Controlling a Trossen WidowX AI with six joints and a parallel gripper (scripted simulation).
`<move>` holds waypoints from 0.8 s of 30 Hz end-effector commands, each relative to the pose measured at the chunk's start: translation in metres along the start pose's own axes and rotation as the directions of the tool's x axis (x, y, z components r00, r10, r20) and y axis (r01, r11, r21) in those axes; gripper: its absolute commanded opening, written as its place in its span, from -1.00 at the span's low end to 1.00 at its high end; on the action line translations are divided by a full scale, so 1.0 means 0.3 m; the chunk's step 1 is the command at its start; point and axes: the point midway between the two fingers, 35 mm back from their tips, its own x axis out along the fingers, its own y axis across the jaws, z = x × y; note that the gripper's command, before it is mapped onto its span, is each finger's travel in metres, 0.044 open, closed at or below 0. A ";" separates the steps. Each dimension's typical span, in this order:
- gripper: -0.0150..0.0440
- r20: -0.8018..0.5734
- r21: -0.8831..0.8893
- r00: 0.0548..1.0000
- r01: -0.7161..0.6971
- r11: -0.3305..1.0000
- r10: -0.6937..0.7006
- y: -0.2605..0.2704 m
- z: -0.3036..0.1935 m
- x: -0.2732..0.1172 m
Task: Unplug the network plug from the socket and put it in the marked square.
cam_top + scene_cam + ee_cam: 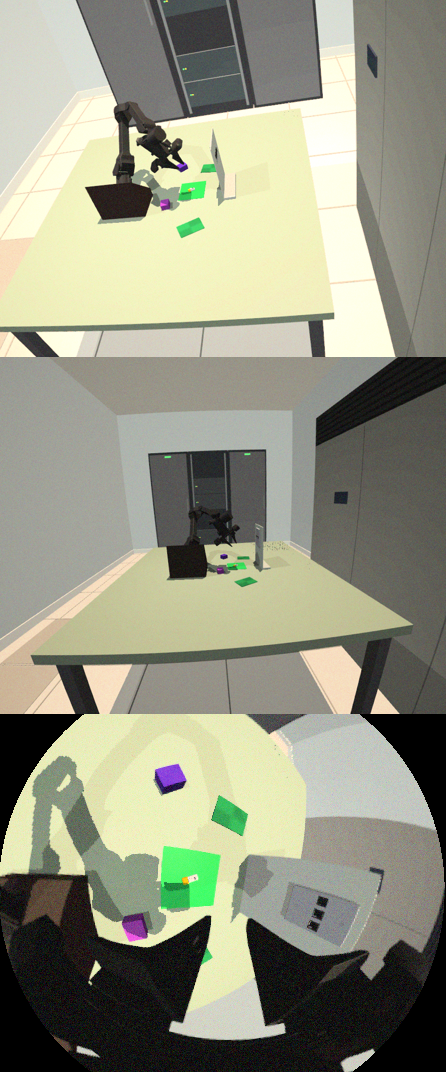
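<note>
The small white and orange plug (190, 189) (234, 565) (193, 879) lies on the bright green marked square (199, 185) (242, 566) (200, 864), near its middle. It is out of the upright grey panel (218, 163) (259, 554) (270, 909). In the wrist view three dark socket openings (318, 913) show in the panel's face. My gripper (180, 166) (233, 544) (229, 921) is part open, with nothing between its fingers. It hangs in the air above the table, apart from the plug and the panel. The plug's tab is too small to make out.
A violet block (182, 167) (223, 556) (172, 776) and a magenta block (164, 204) (220, 570) (135, 926) lie left of the square. One green rectangle (207, 168) (243, 557) (230, 815) lies behind it, another (190, 227) (246, 581) (207, 957) in front. A dark board (120, 202) (187, 561) stands by the arm's base.
</note>
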 end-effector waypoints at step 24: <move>0.04 0.011 -0.014 1.000 0.013 1.000 -0.013 -0.137 0.014 -0.216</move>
